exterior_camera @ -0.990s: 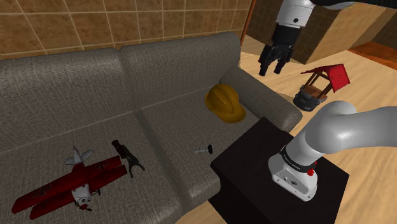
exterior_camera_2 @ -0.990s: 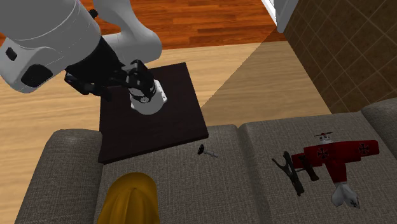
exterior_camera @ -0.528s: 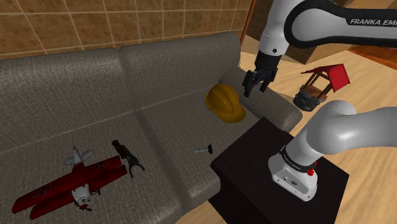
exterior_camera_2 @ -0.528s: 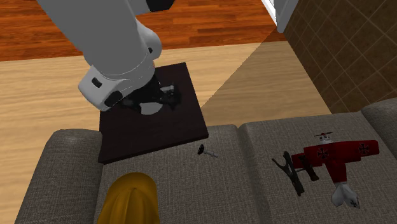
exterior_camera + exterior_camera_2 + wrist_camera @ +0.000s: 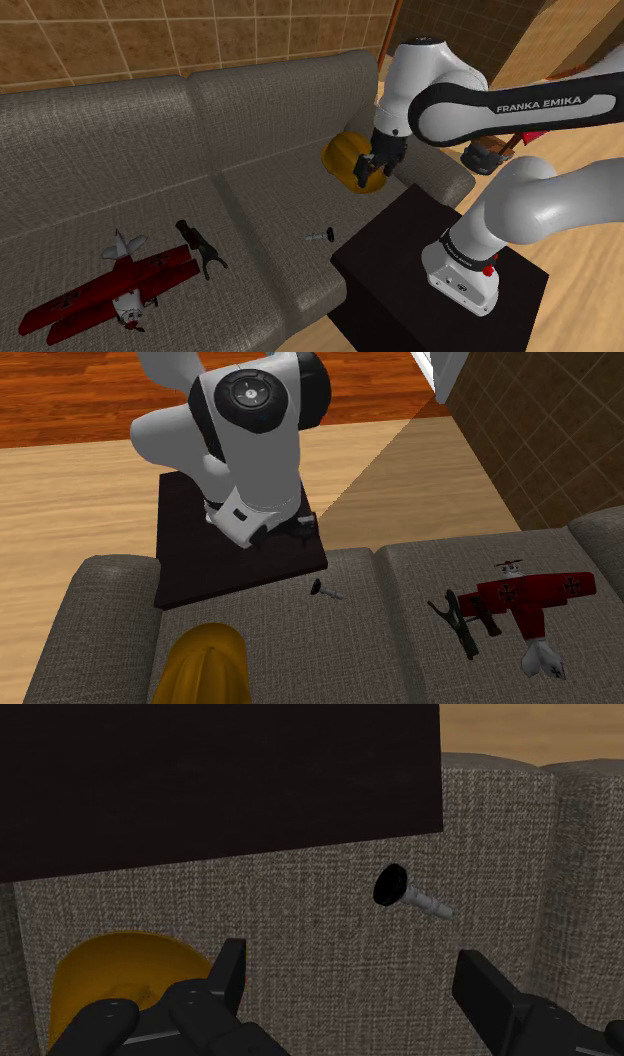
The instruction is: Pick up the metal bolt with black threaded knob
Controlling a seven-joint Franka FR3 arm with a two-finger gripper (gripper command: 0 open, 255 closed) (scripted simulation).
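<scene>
The bolt (image 5: 322,236) is a short grey metal shaft with a black knob, lying on the grey sofa's seat cushion near the dark stand. It also shows in the second exterior view as the bolt (image 5: 325,590). My black gripper (image 5: 368,172) hangs above the seat just in front of the yellow hard hat (image 5: 345,155), well up from the bolt. Looking along the hand, the bolt (image 5: 410,894) lies ahead of the gripper (image 5: 350,969), toward one finger's side. The fingers stand wide apart with nothing between them.
The dark box stand (image 5: 400,250) butts against the sofa (image 5: 150,150). A red toy biplane (image 5: 110,290) and a black clamp-like object (image 5: 200,245) lie on the other cushion. The hard hat (image 5: 110,974) sits beside one finger. A tiled wall rises behind the sofa.
The arm has swung down and toward the shoulder view's left, carrying the gripper from above the sofa's armrest to just over the hard hat. The bolt has not moved.
</scene>
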